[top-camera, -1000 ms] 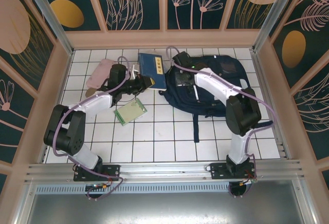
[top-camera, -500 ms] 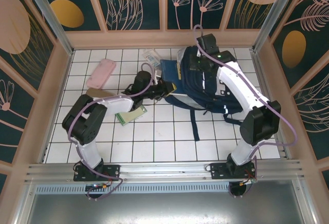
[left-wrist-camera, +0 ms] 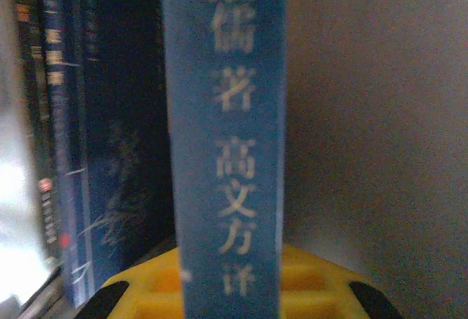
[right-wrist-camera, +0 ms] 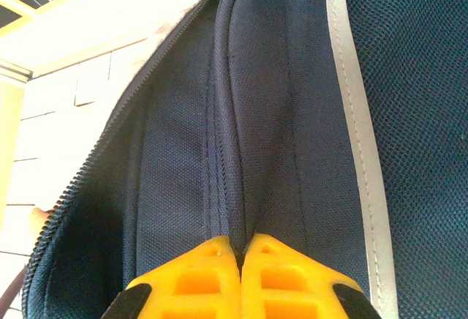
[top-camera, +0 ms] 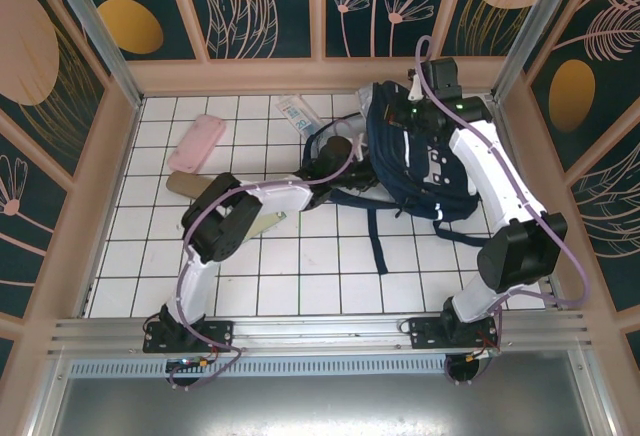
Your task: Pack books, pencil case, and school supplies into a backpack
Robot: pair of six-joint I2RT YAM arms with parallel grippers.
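Inside the now-lifted backpack (top-camera: pixel 420 156), pinched by right end effector (right-wrist-camera: pixel 240 260), left end effector (left-wrist-camera: pixel 230 286) grips a book (left-wrist-camera: pixel 223 136).

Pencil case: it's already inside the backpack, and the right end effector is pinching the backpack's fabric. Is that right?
Not quite. The pencil case is not inside the backpack. It lies on the table, off to the backpack's left, as the top external view shows. The rest holds: the right end effector is pinching the backpack's fabric.
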